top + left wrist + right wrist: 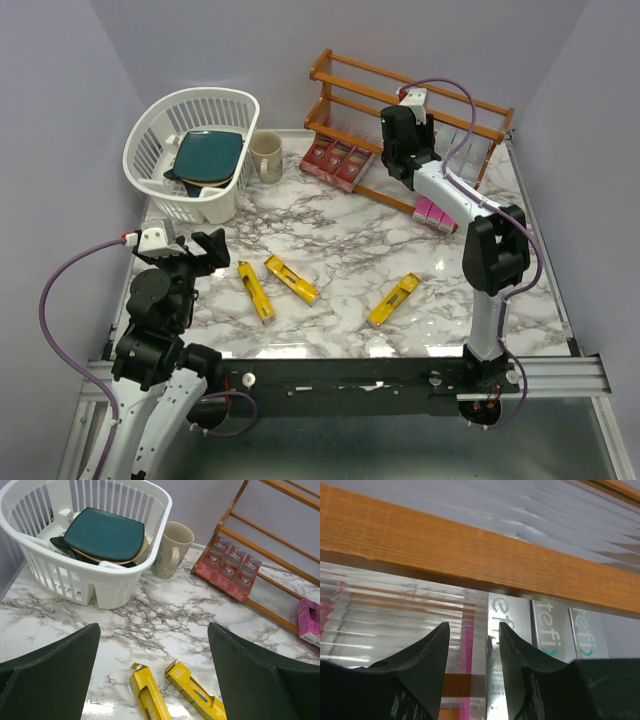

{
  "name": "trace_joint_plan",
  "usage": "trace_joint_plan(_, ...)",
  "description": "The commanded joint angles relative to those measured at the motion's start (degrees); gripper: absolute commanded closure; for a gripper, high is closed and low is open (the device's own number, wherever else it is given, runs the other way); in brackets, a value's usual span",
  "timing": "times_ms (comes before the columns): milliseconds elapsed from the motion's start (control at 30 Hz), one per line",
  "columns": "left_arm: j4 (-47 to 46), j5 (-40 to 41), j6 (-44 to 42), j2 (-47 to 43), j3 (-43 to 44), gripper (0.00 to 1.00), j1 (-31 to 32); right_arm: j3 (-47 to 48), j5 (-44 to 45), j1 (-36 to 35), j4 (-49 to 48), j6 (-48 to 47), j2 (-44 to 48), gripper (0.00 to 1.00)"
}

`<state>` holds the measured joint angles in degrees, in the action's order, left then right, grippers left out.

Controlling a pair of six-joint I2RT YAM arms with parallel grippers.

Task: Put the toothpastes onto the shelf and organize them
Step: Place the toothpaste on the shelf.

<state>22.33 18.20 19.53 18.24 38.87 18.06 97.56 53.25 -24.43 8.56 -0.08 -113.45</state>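
Three yellow toothpastes lie loose on the marble: two (256, 291) (291, 279) in front of my left gripper (207, 248), one (394, 300) further right. My left gripper (155, 672) hangs open above the two yellow cartons (147, 700) (195, 692). The shelf (345, 72) carries three red cartons (337, 160) on its low tier and pink ones (433, 213) at the right. My right gripper (406, 130) is up at the shelf; its fingers stand narrowly apart (473, 645), with nothing between them, just left of a silver carton (497, 615) under a wooden rail (445, 550).
A white basket (165, 195) with a teal plate stands at the back left, a beige mug (266, 157) beside it. More silver cartons (550, 630) stand to the right of the first. The right arm's elbow (495, 250) rises over the table's right side.
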Motion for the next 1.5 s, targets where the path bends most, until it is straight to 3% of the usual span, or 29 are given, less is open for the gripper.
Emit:
trace_joint_plan(0,-1.1,-0.9,-0.1,-0.2,-0.3,0.01,-0.4,2.1,7.7,-0.2,-7.9,-12.1,-4.0,0.48)
trace_joint_plan(200,-1.1,-0.6,-0.1,0.0,-0.4,0.01,-0.5,-0.1,10.9,0.2,-9.7,-13.9,-4.3,0.48)
trace_joint_plan(567,-1.1,-1.1,0.1,0.1,-0.4,0.01,-0.5,-2.8,11.8,1.3,-1.4,-7.8,-2.7,0.48)
trace_joint_plan(1000,-1.1,-1.6,0.1,0.0,-0.5,0.01,-0.5,-4.6,11.7,1.7,1.2,-4.9,-0.4,0.48)
trace_joint_plan(1467,-1.7,-2.7,0.4,2.0,-0.5,0.01,-1.4,-3.3,-2.4,-1.2,3.8,-0.7,10.4,0.28)
